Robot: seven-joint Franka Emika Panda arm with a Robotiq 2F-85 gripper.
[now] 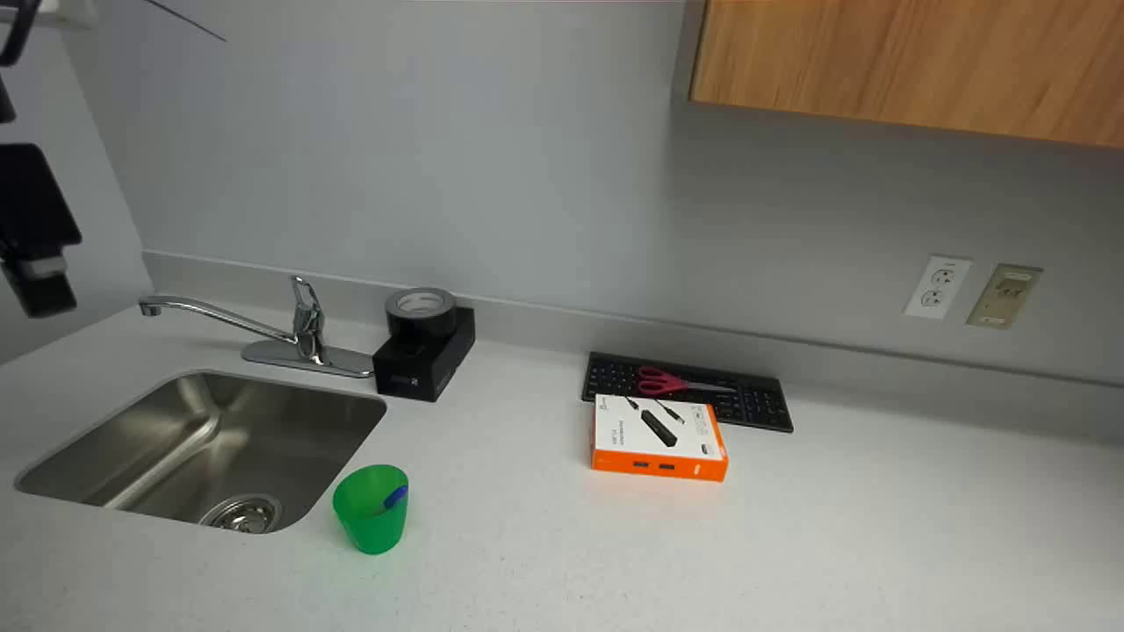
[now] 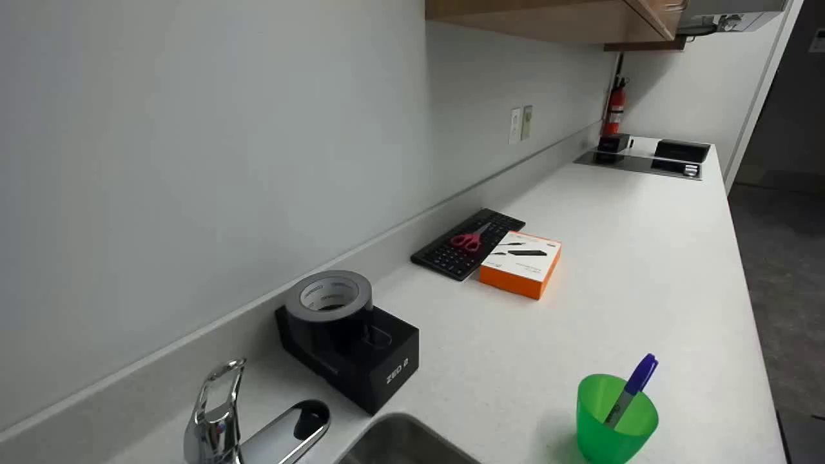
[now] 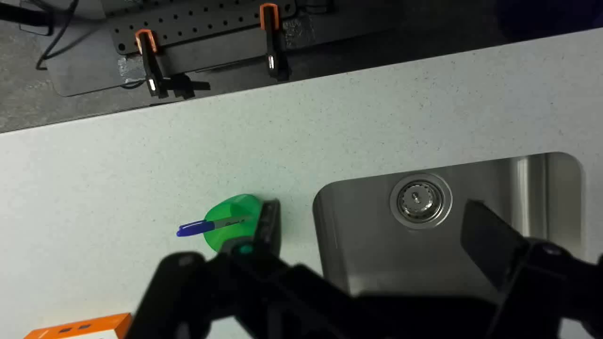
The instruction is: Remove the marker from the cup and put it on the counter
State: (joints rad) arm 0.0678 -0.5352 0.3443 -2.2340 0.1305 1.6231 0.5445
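The green cup [image 1: 364,529] stands upright on the pale counter [image 1: 509,553] beside the sink; it also shows in an exterior view [image 2: 599,432] and the wrist view [image 3: 227,239]. The marker [image 2: 635,385], grey with a purple-blue cap, leans inside the cup with its cap end above the rim; it also shows in the wrist view [image 3: 202,227]. My gripper [image 3: 373,205] is wide open and empty, above the sink side. Its left finger overlaps the cup's edge in the wrist view. In an exterior view only a dark part of the gripper [image 1: 39,272] shows, high at the left edge.
The steel sink [image 1: 176,439] and faucet [image 1: 307,325] lie left of the cup. A black box [image 2: 380,354] bears a tape roll [image 2: 329,299]. An orange-white box [image 1: 659,439] touches a keyboard [image 1: 755,408] with red scissors [image 1: 663,382]. Clamps [image 3: 271,42] sit past the counter edge.
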